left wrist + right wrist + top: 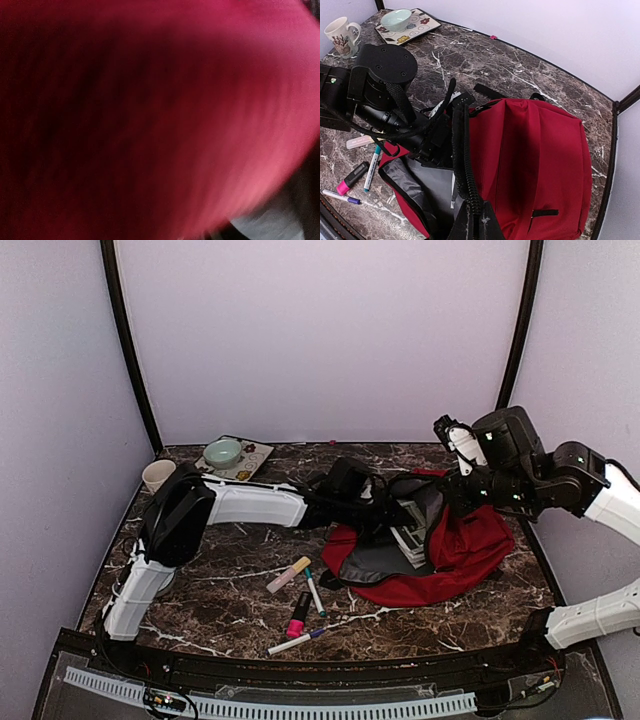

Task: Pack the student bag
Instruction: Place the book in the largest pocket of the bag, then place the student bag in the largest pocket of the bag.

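Right gripper [471, 212] clenched on far flap of student bag [535, 160], mouth lifted. Left gripper [372, 502] inside; finger state unreadable. Best: hold flap high, back left out straight.

The dark marble table [230, 590] carries the red student bag [470, 550] right of centre, four markers [298, 615] (scattered, lower middle), and at upper left a mug [157, 475] beside a patterned plate [255, 457].

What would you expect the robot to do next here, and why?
Probably draw the left arm back out of the student bag: its wrist is deep inside, and the right gripper holds the rim open.
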Motion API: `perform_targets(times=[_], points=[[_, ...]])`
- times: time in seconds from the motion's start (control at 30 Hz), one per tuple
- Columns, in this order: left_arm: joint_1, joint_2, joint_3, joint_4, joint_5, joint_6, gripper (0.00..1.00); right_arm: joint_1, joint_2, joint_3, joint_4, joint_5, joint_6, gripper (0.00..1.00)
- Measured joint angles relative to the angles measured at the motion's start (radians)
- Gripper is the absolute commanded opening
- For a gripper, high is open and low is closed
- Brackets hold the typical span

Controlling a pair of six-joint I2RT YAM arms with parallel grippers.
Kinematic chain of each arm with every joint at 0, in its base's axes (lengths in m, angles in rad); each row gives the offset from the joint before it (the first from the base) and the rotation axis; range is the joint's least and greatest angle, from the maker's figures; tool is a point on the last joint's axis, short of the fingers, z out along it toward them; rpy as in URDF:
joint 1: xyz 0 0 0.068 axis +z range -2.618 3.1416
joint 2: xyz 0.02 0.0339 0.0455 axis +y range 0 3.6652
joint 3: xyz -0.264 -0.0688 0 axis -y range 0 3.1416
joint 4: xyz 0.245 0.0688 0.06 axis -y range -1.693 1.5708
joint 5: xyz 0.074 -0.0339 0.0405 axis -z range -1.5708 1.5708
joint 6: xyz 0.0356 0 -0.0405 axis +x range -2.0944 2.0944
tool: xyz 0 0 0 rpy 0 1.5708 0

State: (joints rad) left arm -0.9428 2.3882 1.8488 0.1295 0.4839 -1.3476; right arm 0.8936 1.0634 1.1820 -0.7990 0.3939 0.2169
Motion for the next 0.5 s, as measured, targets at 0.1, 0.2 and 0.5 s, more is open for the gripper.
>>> perform_targets(times=[0.1,0.2,0.5], points=[[0.01,-0.063,-0.07,-0.066,-0.005,0.072,0.71,0.0,0.0,-0.011,0.017,-0.044,-0.003,0.0],[0.024,-0.171,-0.14,-0.15,-0.025,0.161,0.75,0.0,-0.018,-0.05,0.057,-0.103,-0.011,0.0],[0.1,-0.501,-0.228,-0.365,-0.143,0.462,0.73,-0.002,-0.057,-0.164,0.135,-0.309,-0.02,0.0]])
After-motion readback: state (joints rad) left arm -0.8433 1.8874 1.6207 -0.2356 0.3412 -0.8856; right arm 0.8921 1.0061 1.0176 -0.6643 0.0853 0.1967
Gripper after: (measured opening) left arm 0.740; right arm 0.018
